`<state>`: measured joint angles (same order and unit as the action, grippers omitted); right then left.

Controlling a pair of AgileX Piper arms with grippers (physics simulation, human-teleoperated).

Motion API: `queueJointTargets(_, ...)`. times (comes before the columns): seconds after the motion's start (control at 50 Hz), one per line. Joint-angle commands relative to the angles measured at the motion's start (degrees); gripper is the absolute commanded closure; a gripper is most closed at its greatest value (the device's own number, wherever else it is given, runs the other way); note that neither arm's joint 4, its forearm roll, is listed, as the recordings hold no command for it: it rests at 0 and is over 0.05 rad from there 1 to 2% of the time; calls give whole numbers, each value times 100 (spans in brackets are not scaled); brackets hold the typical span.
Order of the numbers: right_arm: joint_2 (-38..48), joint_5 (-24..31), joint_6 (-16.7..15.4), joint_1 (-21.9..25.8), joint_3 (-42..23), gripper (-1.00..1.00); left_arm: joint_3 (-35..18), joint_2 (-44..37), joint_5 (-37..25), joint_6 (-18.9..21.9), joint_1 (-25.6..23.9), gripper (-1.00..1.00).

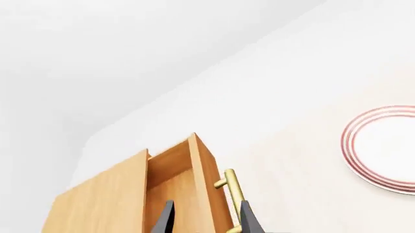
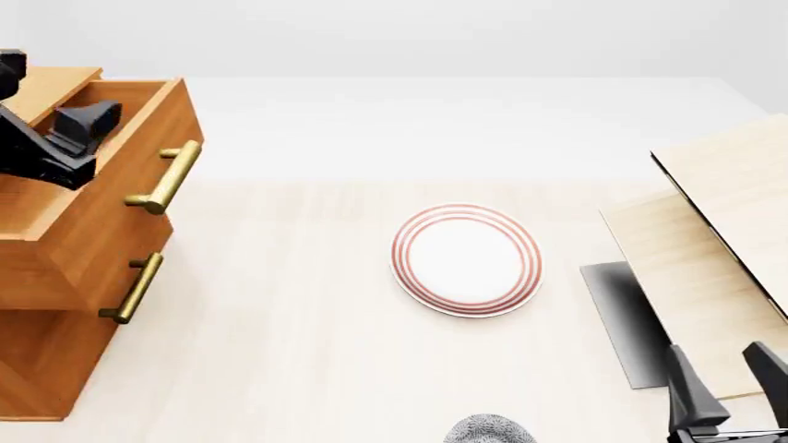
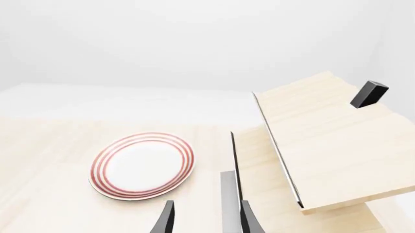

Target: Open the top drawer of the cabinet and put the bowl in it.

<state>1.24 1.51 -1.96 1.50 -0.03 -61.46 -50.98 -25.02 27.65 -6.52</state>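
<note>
While the top drawer (image 2: pixel 105 175) stands pulled out from the orange-brown cabinet (image 2: pixel 50 369) at the far left of the table (image 2: pixel 283 351), the left gripper (image 1: pixel 206 218) hangs over that drawer's open box, its two dark fingers spread apart and holding nothing. In the left wrist view one finger lies inside the drawer and the other just outside its front panel, beside the brass bar handle (image 1: pixel 232 187). A second drawer (image 2: pixel 62 277) below it is shut, with a like handle. The right gripper (image 2: pixel 729 388) sits low at the near right corner of the table, its fingers parted and empty, just beside a stack of pale wooden boards (image 2: pixel 726 212) that lean on its outer side. A flat white plate with red rings (image 2: pixel 467 259) lies ahead of the right gripper and toward the left arm, well apart from both grippers. The bowl (image 2: pixel 490 431), grey-speckled, shows only as a sliver at the near edge of the front view, well to the left of the right gripper.
</note>
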Motion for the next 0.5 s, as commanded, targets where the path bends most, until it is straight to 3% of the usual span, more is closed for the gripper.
queueJointTargets(0.02, -2, -2, -7, 1, 2, -100, -895, -533, -783, -832, 247, -100)
queueJointTargets(0.1, -13, 11, -10, 3, 2, -100, -1135, -598, -1121, -1039, 433, -100)
queueJointTargets(0.14, -16, 16, -11, 4, 2, -100, -1447, -848, -1265, -1497, 171, -100)
queueJointTargets(0.18, -12, 16, -10, 4, 2, -100, -1591, -950, -1400, -1623, 158, -100)
queueJointTargets(0.2, -12, 16, -10, 4, 2, -100, -1595, -951, -1402, -1623, 158, -100)
queueJointTargets(0.22, -15, 17, -12, 5, 2, -100, -1558, -859, -1544, -1511, 495, -100)
queueJointTargets(0.34, -8, 18, -13, 6, 2, -100, -1789, -973, -1834, -1610, 562, -100)
queueJointTargets(0.42, -12, 24, -14, 7, 2, -100, -1972, -1116, -2104, -1937, 582, -100)
queueJointTargets(0.5, -19, 30, -17, 9, 2, -100, -2108, -1159, -2292, -1915, 688, -100)
